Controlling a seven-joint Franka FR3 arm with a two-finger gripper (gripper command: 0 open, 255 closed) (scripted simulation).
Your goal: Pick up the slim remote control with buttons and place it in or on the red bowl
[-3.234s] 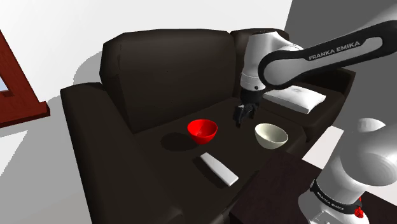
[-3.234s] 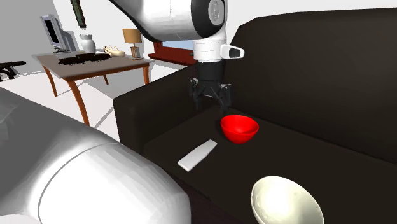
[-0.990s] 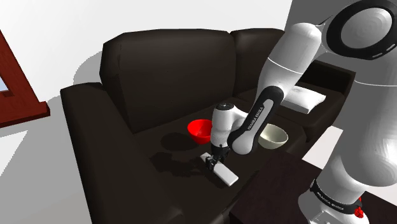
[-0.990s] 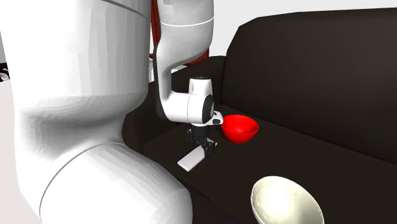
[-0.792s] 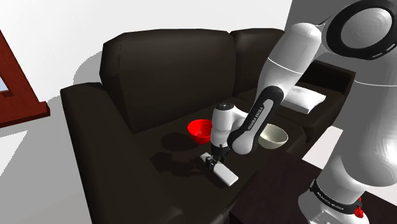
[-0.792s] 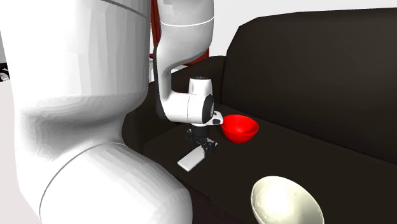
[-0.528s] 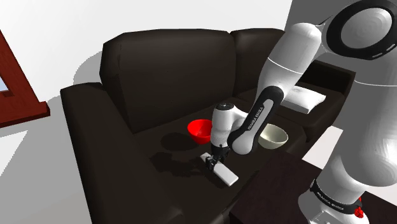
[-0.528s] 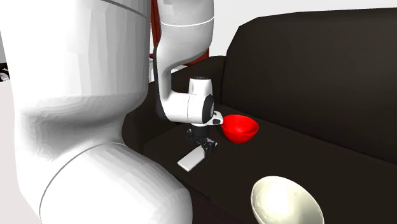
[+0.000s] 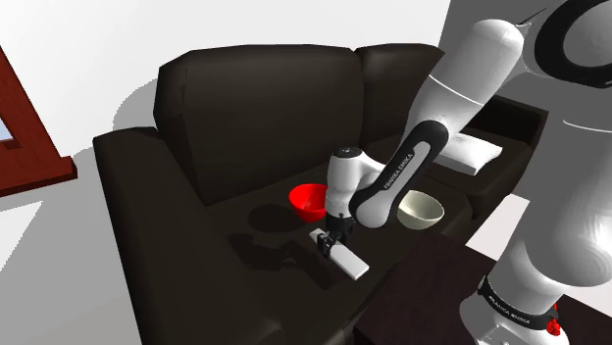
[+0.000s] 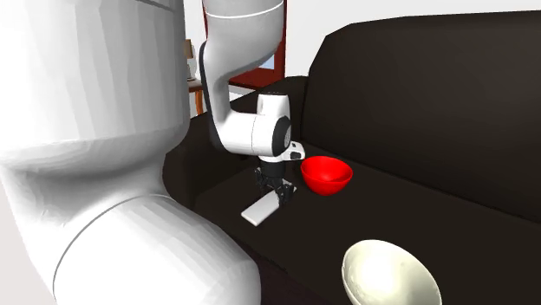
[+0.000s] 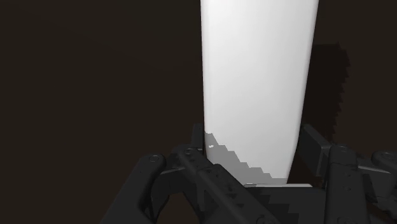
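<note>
The slim remote is a plain white slab, clasped at one end by my black gripper, which is shut on it. It hangs just above the dark sofa seat, its free end pointing toward the seat's front edge. In the second exterior view the gripper grips the remote just beside the red bowl. The red bowl stands on the seat right behind the gripper. In the wrist view both fingers press the remote from its sides.
A cream bowl sits on the seat at the shoulder view's right of the gripper, large in the second exterior view. A white cushion lies further back. The sofa backrest rises behind the bowls.
The gripper, shut on the remote, has risen a little off the seat, taking the remote with it. The arm's upper links have shifted. The bowls have not moved.
</note>
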